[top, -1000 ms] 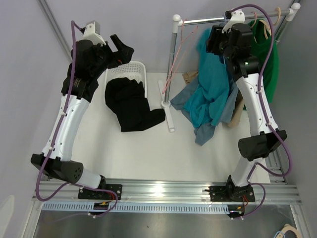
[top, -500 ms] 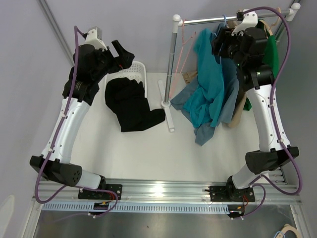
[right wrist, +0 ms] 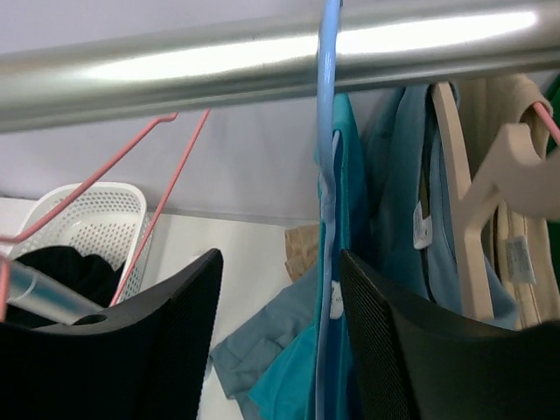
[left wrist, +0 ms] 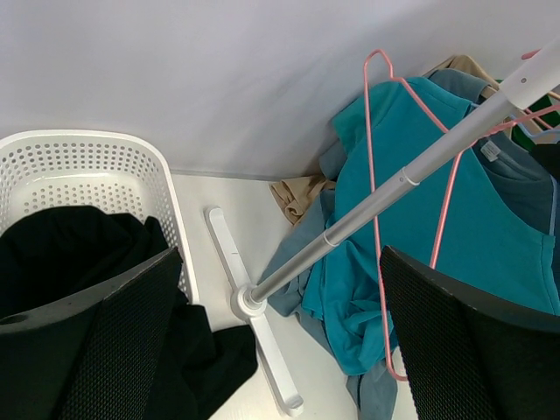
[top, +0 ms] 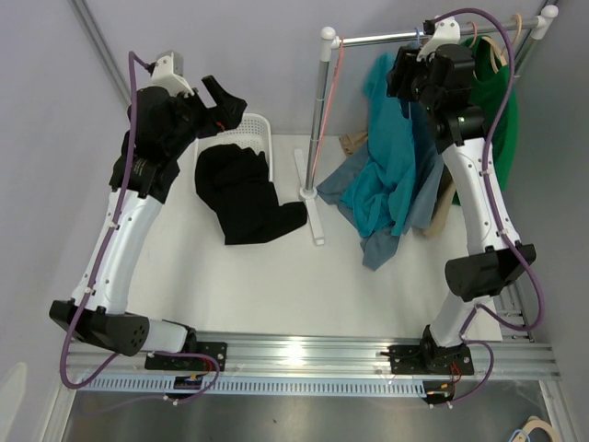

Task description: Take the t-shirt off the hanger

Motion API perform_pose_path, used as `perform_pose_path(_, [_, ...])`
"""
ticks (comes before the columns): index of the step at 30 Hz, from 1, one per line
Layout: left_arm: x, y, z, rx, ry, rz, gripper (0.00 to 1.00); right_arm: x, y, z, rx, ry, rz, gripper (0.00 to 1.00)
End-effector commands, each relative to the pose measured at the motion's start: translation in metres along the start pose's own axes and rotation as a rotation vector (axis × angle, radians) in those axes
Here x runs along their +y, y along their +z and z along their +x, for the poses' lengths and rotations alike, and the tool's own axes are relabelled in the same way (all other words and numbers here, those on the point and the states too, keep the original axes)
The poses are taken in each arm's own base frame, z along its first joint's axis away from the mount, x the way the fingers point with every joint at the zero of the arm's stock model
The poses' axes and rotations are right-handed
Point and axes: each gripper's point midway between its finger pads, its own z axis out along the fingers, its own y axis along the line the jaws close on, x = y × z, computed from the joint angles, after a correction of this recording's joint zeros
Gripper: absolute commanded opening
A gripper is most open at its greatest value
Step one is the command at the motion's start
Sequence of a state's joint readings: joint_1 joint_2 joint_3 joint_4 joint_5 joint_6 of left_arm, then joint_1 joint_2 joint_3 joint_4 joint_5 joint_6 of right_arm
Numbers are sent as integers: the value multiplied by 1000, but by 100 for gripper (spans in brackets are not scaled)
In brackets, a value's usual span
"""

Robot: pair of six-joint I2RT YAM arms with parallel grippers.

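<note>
A white basket (top: 241,129) stands at the counter's (top: 276,285) far left, with black cloth (top: 244,195) spilling from it onto the counter. Beside it rises a rack (top: 319,110), with a green garment (top: 502,115) hanging at its right end. Beige cloth (top: 352,143) lies near the wall.

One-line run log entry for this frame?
left gripper open near white basket | right gripper closing at rail, jaws either side of blue hanger | teal t-shirt on hanger

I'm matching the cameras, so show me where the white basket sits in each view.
Top external: white basket upper left, black cloth spilling out.
Left wrist: left edge.
Right wrist: lower left, in the background.
Shared landmark: teal t-shirt, right of it in all three.
</note>
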State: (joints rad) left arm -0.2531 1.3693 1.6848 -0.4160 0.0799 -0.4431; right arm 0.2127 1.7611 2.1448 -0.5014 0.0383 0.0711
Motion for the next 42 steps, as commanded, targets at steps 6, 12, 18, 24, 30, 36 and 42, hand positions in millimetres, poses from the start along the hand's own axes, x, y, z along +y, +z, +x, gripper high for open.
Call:
perform_pose_path(6, [-13,-18,-25,-102,23,37,99,-13,29,-19,-100,-2,70,19])
perform_pose_path(12, [-14,-19,-30,-121,38,36,99,-18,28,-36,-166,1,104,0])
perform_pose_path(18, [-19,-21,-27,-116,44,51,99,3,2,-76,-251,-15,26,0])
perform_pose_path(24, [-32,-38,-27,-173,77,77,99,6,-45,-88,-244,33,91,0])
perform_pose_path(30, [-33,-72,-20,-308,187,19,100,16,-101,-45,-204,86,137,0])
perform_pose_path(36, [-69,-121,15,-459,242,147,100,-10,-151,13,-162,194,438,0])
perform_pose_path(42, [-109,-136,126,-385,330,297,99,-12,-184,39,-145,321,580,0])
